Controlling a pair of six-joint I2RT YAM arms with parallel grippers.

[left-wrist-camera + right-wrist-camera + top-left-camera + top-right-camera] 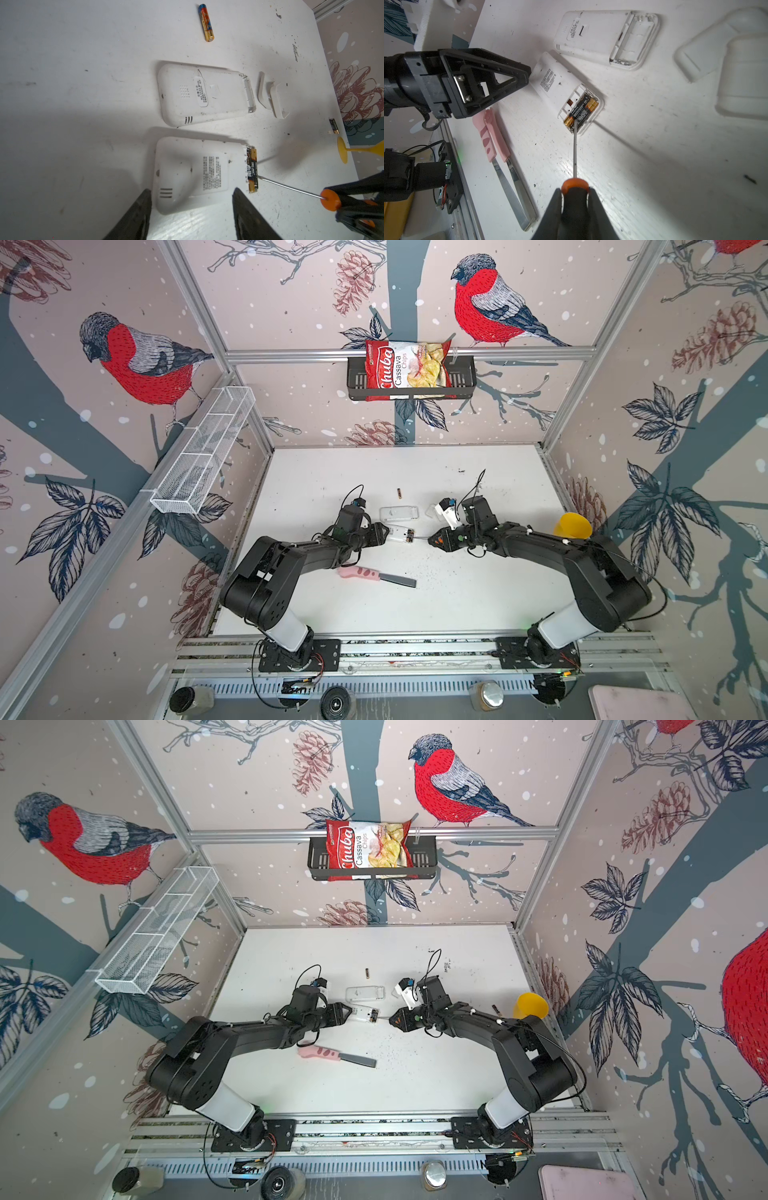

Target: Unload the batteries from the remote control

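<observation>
Two batteries point(581, 109) are left in the near remote point(182, 164), straddled by the parted left hand point(191, 189), probed by the screwdriver point(574, 149) clamped in the right hand point(575, 190); the remote beyond point(197, 93) is emptied.

Bird-papered cell around a white bench point(478, 605)
The walls point(291, 294) show red-breasted birds, pine cones and grey branches, edged by aluminium rails point(291, 355). A white mesh basket point(203, 452) hangs on the left wall. A black basket point(463, 377) on the back rail holds a chips bag point(405, 366). The bench is scuffed and brightly lit.
</observation>
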